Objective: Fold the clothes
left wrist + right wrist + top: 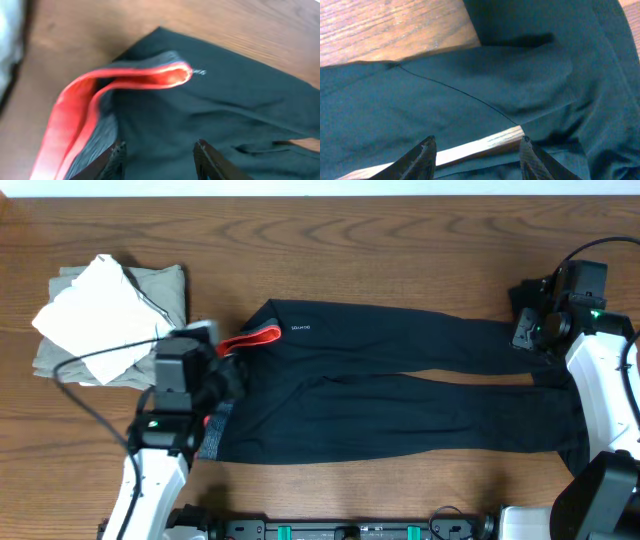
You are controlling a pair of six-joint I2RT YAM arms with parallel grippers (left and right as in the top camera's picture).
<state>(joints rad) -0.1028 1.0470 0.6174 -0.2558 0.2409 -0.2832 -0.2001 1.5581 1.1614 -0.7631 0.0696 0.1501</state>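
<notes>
Since the pants (pixel 400 395) lie long and flat across the table (pixel 380 240), I have put one gripper at each end of them. That way I can lift both ends at once, and the cloth should not bunch up in the middle.

My left gripper (pixel 160 160) hangs over the waist end, on the left side of the table. Its two fingers are spread apart and have hold of nothing. Black cloth lies under them. Just past them the red band (pixel 125 80) is turned up, so the inside of the waist shows. A tiny white logo (pixel 200 71) sits right beside it. I think the waist has to be flat before I fold, so this is a good spot to grab.

My right gripper (pixel 477 155) is over the far ends of the legs (pixel 480 415). It is wide apart too, and empty. A thin strip of table shows between the two legs under it.

A pile (pixel 100 320) of pale clothes sits by the waist end, apart from the pants. I think the pants go there when they are done. No fold is made yet.
</notes>
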